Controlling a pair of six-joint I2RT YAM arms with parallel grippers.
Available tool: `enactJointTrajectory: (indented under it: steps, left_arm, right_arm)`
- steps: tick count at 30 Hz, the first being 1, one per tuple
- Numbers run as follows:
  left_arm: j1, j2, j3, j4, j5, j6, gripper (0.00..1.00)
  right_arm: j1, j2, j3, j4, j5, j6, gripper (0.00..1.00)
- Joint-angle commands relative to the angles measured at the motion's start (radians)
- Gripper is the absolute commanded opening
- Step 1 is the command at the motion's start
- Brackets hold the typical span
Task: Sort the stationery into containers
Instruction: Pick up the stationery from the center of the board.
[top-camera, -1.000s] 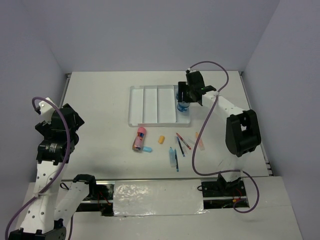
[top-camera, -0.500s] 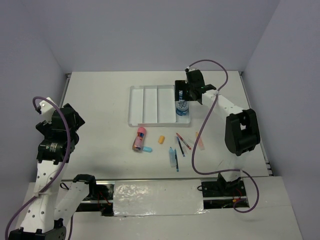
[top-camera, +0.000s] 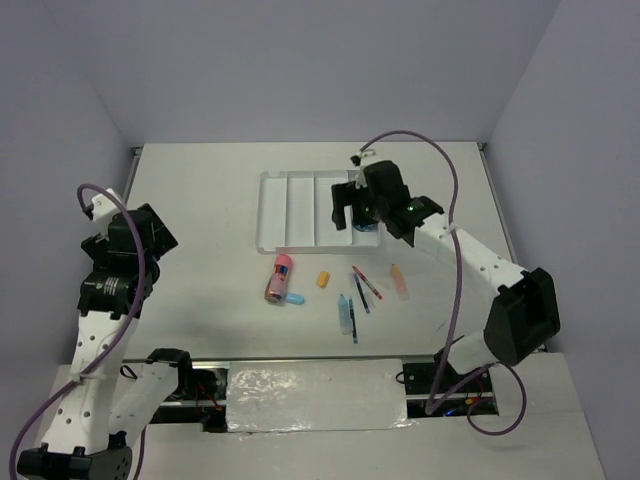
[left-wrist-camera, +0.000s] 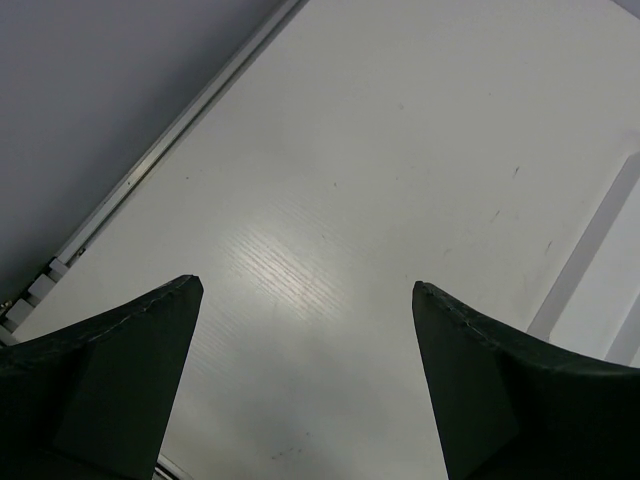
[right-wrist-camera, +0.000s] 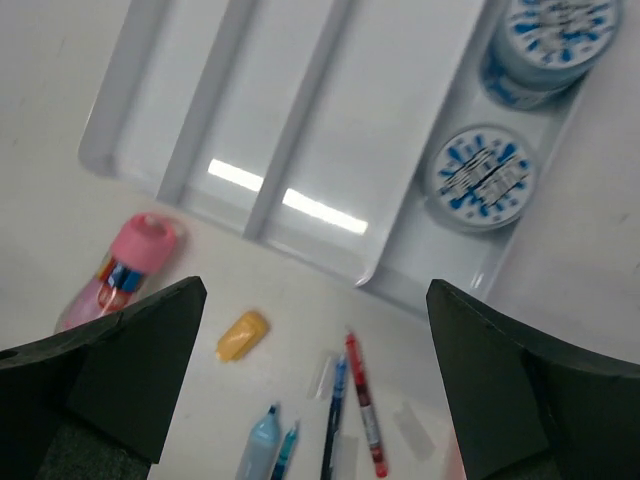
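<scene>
Two rolls (right-wrist-camera: 482, 178) binned in tray (right-wrist-camera: 300, 120), slot toward right edge of counter (top-camera: 200, 200). Wide open, empty: left claw (left-wrist-camera: 305, 285), right claw (right-wrist-camera: 315, 290). Next: grasp pens (right-wrist-camera: 362, 405).

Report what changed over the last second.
The right gripper let go of a blue roll, left in the tray's end compartment, then drew away to the left, jaws open. The left arm shifted slightly. The pink cylinder, orange eraser and pens stayed on the table.
</scene>
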Motion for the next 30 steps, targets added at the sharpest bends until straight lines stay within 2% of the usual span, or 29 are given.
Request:
enactJointTrajectory:
  steps: [1, 5, 13, 18, 21, 27, 28, 30]
  left_arm:
    - [0.002, 0.021, -0.012, 0.058, 0.066, 0.047, 0.99]
    - [0.001, 0.055, -0.011, 0.066, 0.110, 0.060, 0.99]
    - [-0.038, 0.093, -0.012, 0.070, 0.146, 0.079, 0.99]
    - [-0.050, 0.104, -0.012, 0.070, 0.153, 0.083, 0.99]
    - [-0.056, 0.107, -0.015, 0.073, 0.164, 0.087, 0.99]
    - [-0.084, 0.133, -0.018, 0.087, 0.242, 0.105, 0.99]
    - [-0.094, 0.144, -0.014, 0.084, 0.270, 0.103, 0.99]
    - [-0.241, 0.170, 0.009, 0.077, 0.316, 0.059, 0.99]
  right_arm:
    - [0.085, -0.066, -0.100, -0.009, 0.028, 0.012, 1.00]
    - [0.212, -0.111, -0.165, 0.007, 0.121, 0.133, 0.98]
    - [0.263, -0.186, -0.269, 0.053, 0.209, 0.276, 0.91]
    - [0.301, -0.175, -0.280, 0.034, 0.230, 0.314, 0.92]
    - [0.320, -0.163, -0.275, 0.011, 0.298, 0.352, 1.00]
    - [0.327, -0.177, -0.263, -0.055, 0.385, 0.409, 1.00]
    - [0.327, -0.184, -0.263, -0.059, 0.385, 0.405, 1.00]
    - [0.323, -0.215, -0.261, -0.090, 0.396, 0.394, 1.00]
